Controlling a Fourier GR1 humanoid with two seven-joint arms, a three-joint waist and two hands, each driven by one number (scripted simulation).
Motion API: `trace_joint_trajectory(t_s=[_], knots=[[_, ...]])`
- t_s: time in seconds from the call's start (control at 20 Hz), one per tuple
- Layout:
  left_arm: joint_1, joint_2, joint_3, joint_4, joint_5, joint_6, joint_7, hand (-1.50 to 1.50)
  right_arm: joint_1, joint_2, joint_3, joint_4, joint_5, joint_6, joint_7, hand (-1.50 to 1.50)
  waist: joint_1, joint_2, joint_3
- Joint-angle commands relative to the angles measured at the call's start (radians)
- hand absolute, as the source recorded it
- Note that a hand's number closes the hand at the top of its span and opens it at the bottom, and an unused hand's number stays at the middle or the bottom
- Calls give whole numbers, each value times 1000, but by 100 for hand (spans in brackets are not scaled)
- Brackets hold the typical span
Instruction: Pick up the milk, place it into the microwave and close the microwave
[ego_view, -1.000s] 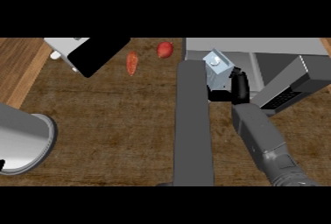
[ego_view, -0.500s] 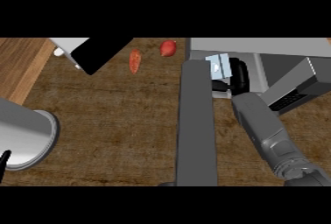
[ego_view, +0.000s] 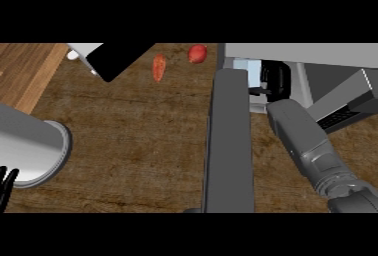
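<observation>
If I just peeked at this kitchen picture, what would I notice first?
Probably the long grey microwave door, standing open down the middle of the brown counter. Right beside it the robot's right hand reaches into the microwave at the top right, next to the pale blue milk. You might also spot two red-orange bits of food at the top and a big shiny pot at the left.

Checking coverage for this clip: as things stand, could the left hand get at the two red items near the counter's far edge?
Probably not easily: the left hand shows only as fingertips at the lower left edge, with the grey pot between it and the red items.
</observation>
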Motion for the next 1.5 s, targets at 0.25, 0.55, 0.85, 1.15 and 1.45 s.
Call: trace_joint_trajectory(t_s=[0.25, 0.55, 0.85, 1.15, 1.45], knots=[[-21, 10, 3, 20, 3, -5, 12, -150, 27, -88, -30, 29, -9, 2, -14, 150, 14, 11, 2], [-41, 24, 4, 30, 15, -18, 16, -150, 43, -102, -39, 54, -10, -39, 9, 150, 38, 22, 3], [-84, 21, -4, 68, -9, 0, 17, -150, 48, -100, 1, 68, 35, -64, 6, 150, 41, 26, 3], [-89, 0, -30, 63, -42, 18, 24, -150, 23, -92, 24, 75, 62, -95, 39, -150, 49, 24, 4], [-141, 30, -22, 106, -38, 7, 27, -150, 4, -55, 34, 61, 76, -113, 40, -150, 49, 27, 3]])
